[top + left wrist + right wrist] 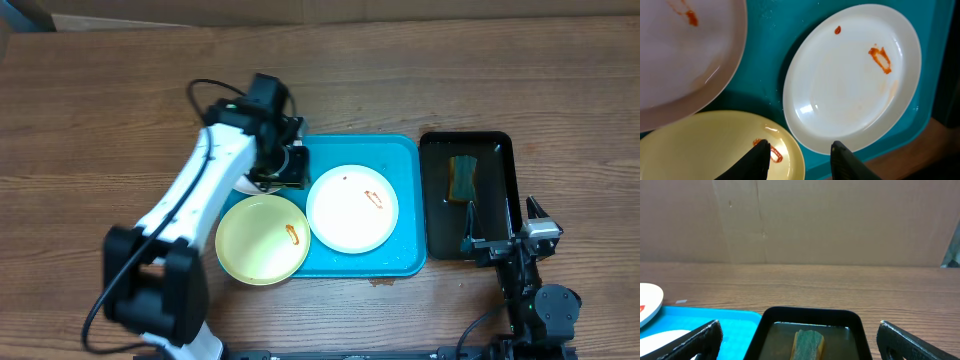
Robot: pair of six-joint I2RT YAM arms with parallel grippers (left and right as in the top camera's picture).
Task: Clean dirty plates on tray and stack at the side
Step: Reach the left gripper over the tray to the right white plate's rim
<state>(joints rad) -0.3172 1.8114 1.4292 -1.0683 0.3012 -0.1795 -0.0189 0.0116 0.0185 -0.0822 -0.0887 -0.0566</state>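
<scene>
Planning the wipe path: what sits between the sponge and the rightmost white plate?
Overhead view: only the blue tray's bare floor and rim, then the black tray's wall. Nothing loose between sponge and plate.

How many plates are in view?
3: a white plate in the tray's middle, a yellow plate at its left edge, another white plate partly under the left arm.

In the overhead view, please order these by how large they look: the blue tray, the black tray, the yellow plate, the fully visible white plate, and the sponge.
1. blue tray
2. black tray
3. white plate and yellow plate: they look alike, so no ranking
4. sponge
</scene>
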